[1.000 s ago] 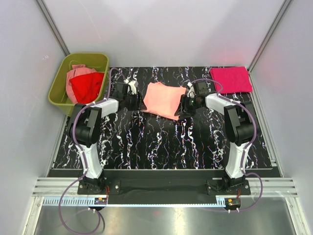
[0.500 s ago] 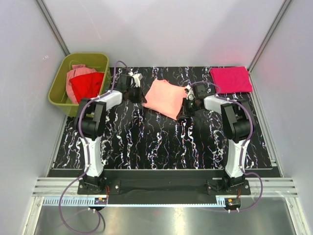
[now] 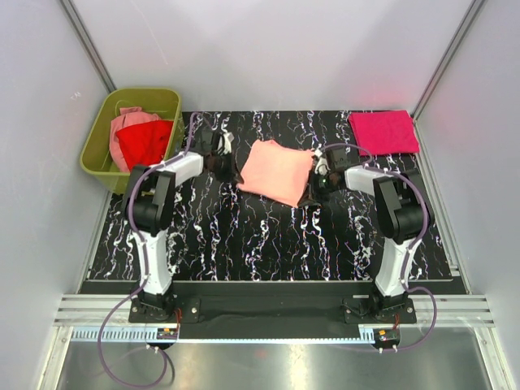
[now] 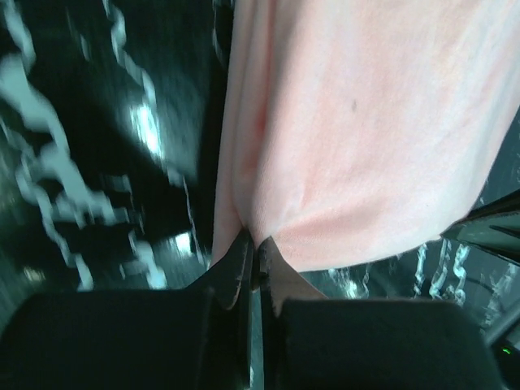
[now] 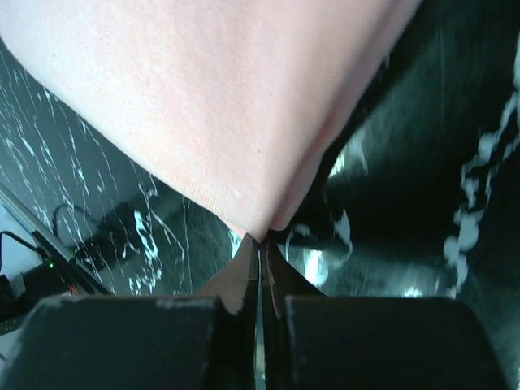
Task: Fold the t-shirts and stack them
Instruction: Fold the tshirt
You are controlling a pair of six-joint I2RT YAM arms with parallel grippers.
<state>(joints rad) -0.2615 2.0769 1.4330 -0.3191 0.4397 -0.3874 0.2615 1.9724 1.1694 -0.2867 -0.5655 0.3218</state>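
A folded salmon-peach t-shirt (image 3: pixel 276 171) lies on the black marbled table (image 3: pixel 244 236), stretched between both grippers. My left gripper (image 3: pixel 231 166) is shut on its left edge; the left wrist view has the cloth (image 4: pixel 366 130) pinched at the fingertips (image 4: pixel 244 252). My right gripper (image 3: pixel 313 175) is shut on the right edge, where the cloth (image 5: pixel 203 106) narrows to a corner between the fingertips (image 5: pixel 248 252). A folded magenta-pink t-shirt (image 3: pixel 383 132) lies flat at the table's back right corner. Red (image 3: pixel 145 142) and dusty pink (image 3: pixel 130 120) t-shirts lie crumpled in the bin.
An olive-green plastic bin (image 3: pixel 101 146) stands off the table's back left corner. Grey walls enclose the cell on three sides. An aluminium rail (image 3: pixel 268 313) runs along the near edge by the arm bases.
Both grippers closed on opposite edges of the salmon-peach t-shirt and shifted it slightly toward the near edge. The cloth now looks taut between them.
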